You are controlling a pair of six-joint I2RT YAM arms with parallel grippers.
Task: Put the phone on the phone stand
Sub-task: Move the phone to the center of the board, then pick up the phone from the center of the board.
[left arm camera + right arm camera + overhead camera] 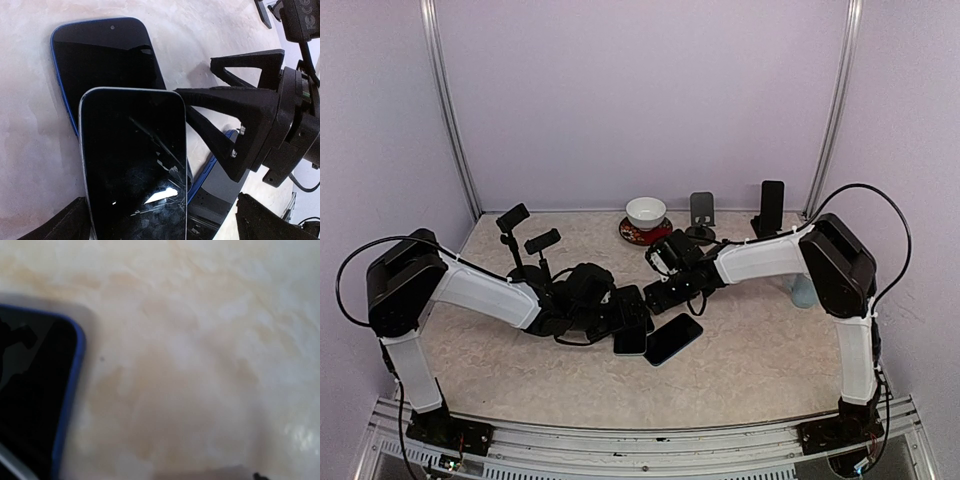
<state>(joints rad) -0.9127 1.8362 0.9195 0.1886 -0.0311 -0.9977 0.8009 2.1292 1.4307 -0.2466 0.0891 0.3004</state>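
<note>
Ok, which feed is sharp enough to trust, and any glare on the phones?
Right wrist: out of focus, just a soft corner of the blue-edged phone on the table. Left wrist: sharp, small reflections on the cracked phone, no washout. Top external: evenly lit, clear.

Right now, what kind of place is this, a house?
Likely a robot test booth, not a house: bare lilac walls box in a small table, robot arms are bolted at its edge, phones and phone stands lie ready.
</note>
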